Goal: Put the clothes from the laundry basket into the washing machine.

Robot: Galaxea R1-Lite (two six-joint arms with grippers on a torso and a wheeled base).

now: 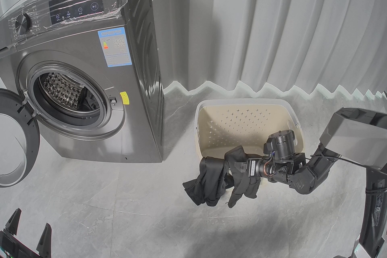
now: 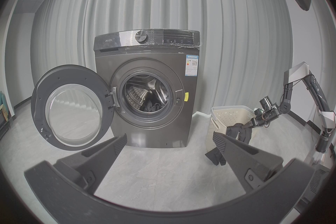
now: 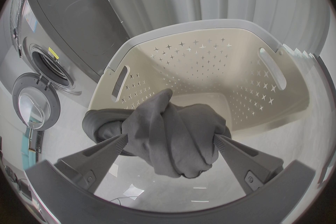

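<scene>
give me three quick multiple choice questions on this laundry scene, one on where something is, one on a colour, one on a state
1. Where does the laundry basket stand?
A. on the floor beside the washing machine
B. on top of the machine
C. on a table

2. What colour is the garment held in the right tool?
A. white
B. red
C. dark grey

3. How is the machine's door?
A. shut
B. open, swung aside
C. taken off and lying in the basket

Answers:
1 A, since the head view shows the basket on the floor at the machine's right side.
2 C, since the cloth clamped in the tool is dark grey.
3 B, since the drum opening is uncovered and the door hangs beside it.
</scene>
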